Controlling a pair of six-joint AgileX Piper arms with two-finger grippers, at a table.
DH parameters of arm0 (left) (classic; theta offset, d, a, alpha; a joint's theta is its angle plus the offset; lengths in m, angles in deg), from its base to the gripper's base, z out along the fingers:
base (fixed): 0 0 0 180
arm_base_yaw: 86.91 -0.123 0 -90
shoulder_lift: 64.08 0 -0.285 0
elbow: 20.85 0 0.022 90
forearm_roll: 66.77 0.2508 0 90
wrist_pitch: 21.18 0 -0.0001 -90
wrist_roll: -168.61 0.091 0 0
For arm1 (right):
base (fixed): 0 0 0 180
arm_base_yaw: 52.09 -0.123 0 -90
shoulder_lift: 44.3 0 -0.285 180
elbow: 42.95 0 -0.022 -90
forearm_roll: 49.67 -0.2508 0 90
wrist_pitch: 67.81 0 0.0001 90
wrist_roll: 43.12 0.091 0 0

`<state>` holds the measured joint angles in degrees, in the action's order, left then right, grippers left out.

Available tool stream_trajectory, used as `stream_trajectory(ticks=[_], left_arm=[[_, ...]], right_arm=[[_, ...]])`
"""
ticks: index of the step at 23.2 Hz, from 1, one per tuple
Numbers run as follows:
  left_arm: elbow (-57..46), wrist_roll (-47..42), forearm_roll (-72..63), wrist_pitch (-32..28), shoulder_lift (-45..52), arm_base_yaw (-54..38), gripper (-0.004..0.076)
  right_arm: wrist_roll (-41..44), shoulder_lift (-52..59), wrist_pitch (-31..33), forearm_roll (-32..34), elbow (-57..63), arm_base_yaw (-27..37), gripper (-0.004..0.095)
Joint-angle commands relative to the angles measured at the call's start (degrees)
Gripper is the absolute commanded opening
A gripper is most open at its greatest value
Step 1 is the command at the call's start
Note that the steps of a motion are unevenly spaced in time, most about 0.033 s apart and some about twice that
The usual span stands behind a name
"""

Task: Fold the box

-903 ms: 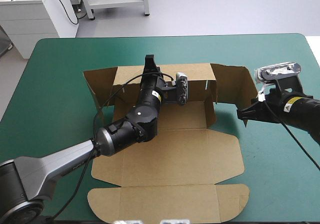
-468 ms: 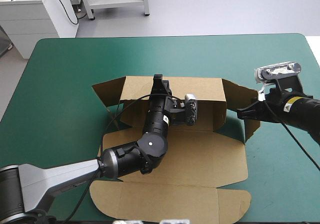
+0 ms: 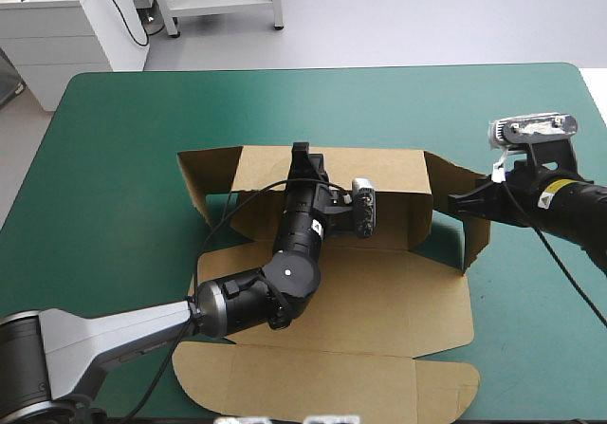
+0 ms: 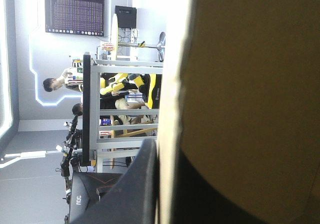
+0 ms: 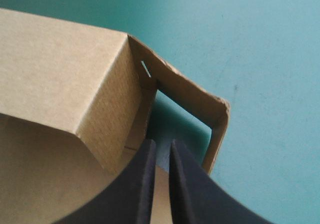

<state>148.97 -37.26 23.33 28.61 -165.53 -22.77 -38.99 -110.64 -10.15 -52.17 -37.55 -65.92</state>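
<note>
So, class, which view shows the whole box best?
The high view: the box shows almost whole, back wall raised, front panels flat. The right wrist view gives only one corner flap; the left wrist view, just a board edge.

The left gripper (image 4: 166, 156) is pinching a raised sheet of the brown box (image 4: 250, 83), its two black fingers (image 4: 132, 194) standing all but closed, with the board's pale cut edge running straight out from between them. One finger is lying in plain sight against one side of the sheet, while the other is showing as a dark curved shape against the brown face on the other side. The board is filling everything ahead of and beside that second finger, its surface lying in shadow.
</note>
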Motion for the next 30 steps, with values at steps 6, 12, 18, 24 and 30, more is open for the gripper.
stream_trajectory(ticks=[6, 12, 18, 24, 30], left_arm=[[1.31, -1.24, 1.13, 1.04, 0.69, 0.36, -0.0008], [1.31, -1.24, 0.92, 0.95, 0.69, 0.36, -0.0008], [1.31, -0.03, 0.92, 0.95, 0.69, 0.36, -0.0008], [1.31, -0.03, 0.92, 1.51, 0.69, 0.36, -0.0008], [1.31, -0.03, 1.16, 1.51, 0.69, 0.36, -0.0008]], right_arm=[[1.97, 0.73, -7.81, 0.45, -1.59, 0.33, 0.0087], [3.74, -0.49, -8.78, 1.05, -1.59, 0.33, 0.0087], [7.28, -8.16, -14.06, 2.5, -2.14, 0.33, 0.0087], [2.24, -17.0, -9.54, -3.45, -12.15, 6.54, -0.0017], [-4.13, -24.99, -3.55, -9.24, -17.06, 9.57, -0.0021]])
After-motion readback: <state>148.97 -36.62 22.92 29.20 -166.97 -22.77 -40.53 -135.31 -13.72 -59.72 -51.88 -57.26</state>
